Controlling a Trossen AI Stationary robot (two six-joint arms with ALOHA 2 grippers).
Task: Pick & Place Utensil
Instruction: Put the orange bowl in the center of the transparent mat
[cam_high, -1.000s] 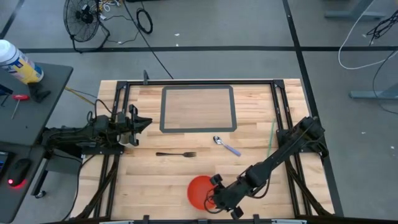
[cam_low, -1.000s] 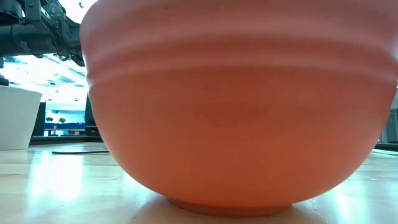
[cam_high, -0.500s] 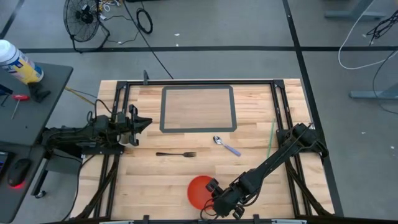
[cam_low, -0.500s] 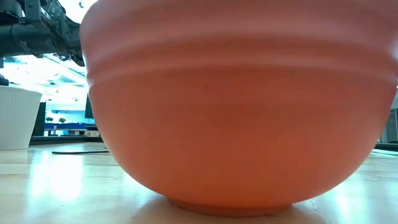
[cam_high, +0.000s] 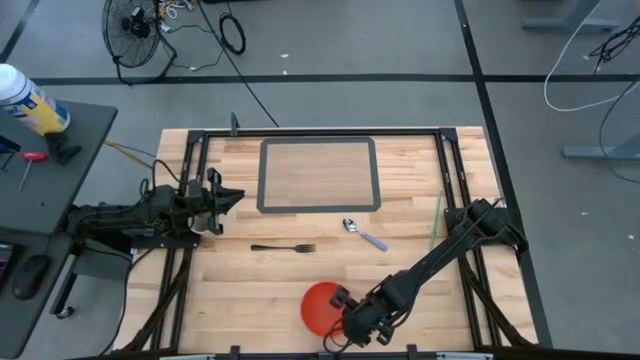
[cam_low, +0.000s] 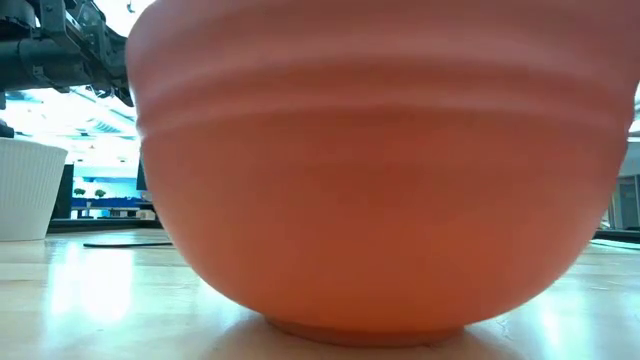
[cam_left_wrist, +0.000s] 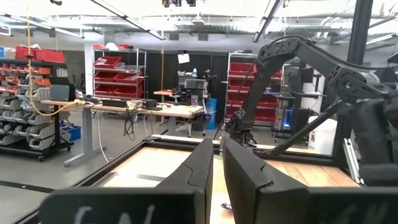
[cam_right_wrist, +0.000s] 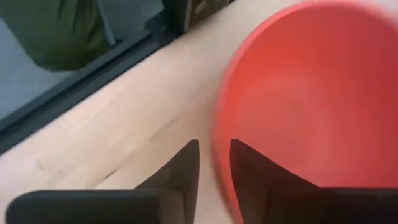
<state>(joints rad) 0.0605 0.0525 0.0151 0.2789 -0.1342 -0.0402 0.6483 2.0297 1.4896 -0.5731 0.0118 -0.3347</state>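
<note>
A red bowl (cam_high: 318, 305) stands on its base near the table's near edge; it fills the low view (cam_low: 380, 170). My right gripper (cam_high: 338, 322) (cam_right_wrist: 214, 146) slants down at the bowl's near right rim, one finger on each side of the wall. A dark fork (cam_high: 283, 248) lies flat at mid-table. A spoon (cam_high: 362, 234) with a blue handle lies to its right. My left gripper (cam_high: 235, 196) (cam_left_wrist: 217, 146) waits shut, raised over the table's left side. My right gripper has the bowl's near right rim (cam_right_wrist: 219, 155) between its two fingers, one inside the bowl and one outside. The fingers come slanting down from the far right. The bowl sits upright with its base on the table. The picture is blurred, so whether both fingers touch is unclear.
A dark-edged rectangle (cam_high: 262, 175) is marked on the far half of the table. Black rails (cam_high: 448, 170) run along the table's left and right sides. Bare wood lies between the fork and the bowl.
My right gripper has sunk toward the table's near edge at the bowl's near right rim and has rolled about its own line. The bowl has shifted a little sideways on the table, still upright.
</note>
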